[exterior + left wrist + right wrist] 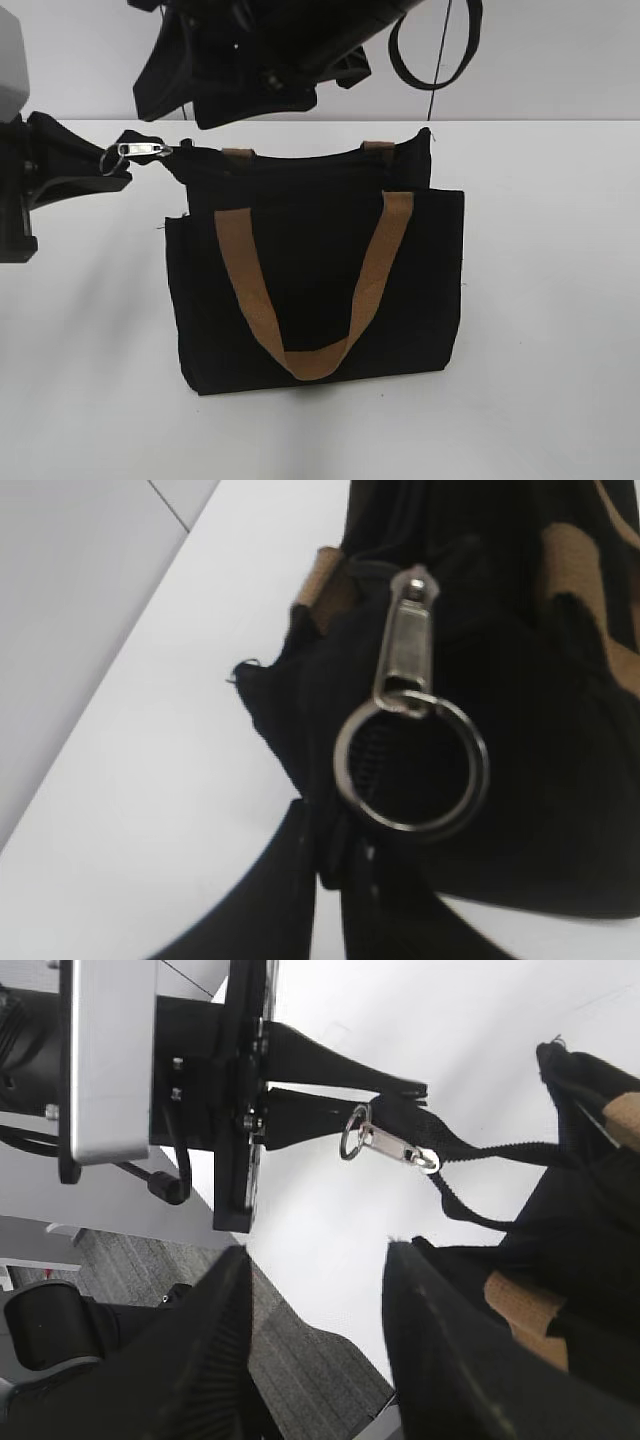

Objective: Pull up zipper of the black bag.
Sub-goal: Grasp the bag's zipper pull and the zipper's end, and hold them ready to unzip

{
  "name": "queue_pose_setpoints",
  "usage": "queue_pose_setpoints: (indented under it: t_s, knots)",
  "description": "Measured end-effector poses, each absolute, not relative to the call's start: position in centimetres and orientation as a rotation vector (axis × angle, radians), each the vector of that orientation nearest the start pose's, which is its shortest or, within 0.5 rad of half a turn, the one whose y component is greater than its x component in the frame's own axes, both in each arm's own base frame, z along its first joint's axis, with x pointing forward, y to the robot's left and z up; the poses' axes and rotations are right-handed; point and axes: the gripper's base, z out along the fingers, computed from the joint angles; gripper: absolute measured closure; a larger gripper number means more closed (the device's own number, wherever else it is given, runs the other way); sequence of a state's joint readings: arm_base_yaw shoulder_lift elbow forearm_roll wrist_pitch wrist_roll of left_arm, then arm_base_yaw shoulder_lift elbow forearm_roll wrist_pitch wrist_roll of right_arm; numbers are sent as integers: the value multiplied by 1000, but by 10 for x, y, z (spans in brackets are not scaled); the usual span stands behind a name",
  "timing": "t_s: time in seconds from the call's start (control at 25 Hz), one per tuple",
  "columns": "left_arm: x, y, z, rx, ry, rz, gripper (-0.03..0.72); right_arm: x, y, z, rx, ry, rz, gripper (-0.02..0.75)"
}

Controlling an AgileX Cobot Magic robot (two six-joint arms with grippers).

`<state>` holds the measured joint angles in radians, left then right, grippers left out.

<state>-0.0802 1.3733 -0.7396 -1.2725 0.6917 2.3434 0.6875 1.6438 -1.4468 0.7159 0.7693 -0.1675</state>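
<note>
Right pincer [310, 1340] hangs spread and empty above the black bag [320, 290] on the white surface [560, 300], left pincer [400, 1095] pinches the zipper [140, 150] tape end, slider at far-left stop, pull looks essentially finished.

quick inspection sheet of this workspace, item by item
surface: white table, bare around the bag
job's things: black bag with one tan handle hanging down its front; zipper pull tab and ring drawn out past the bag's left top corner
clutter: nothing seen
grippers: left gripper shut on the zipper tape just beside the tab; right gripper open, empty, above the bag
cables: black loop hanging from the right arm
surroundings: grey carpet and plain wall
</note>
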Motion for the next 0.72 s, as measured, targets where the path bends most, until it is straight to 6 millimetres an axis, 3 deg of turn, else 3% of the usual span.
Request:
queue_pose_setpoints:
  t_s: [0.2,0.44,0.72]
  knots:
    - [250,-72,259,1458,1558,-65,659,262,271,334,-620,2423,1079,400]
    - [244,-74,267,1467,1518,-77,659,270,277,316,-620,2460,1059,400]
    - [235,-73,281,1451,1473,-36,659,276,282,302,-778,2407,991,400]
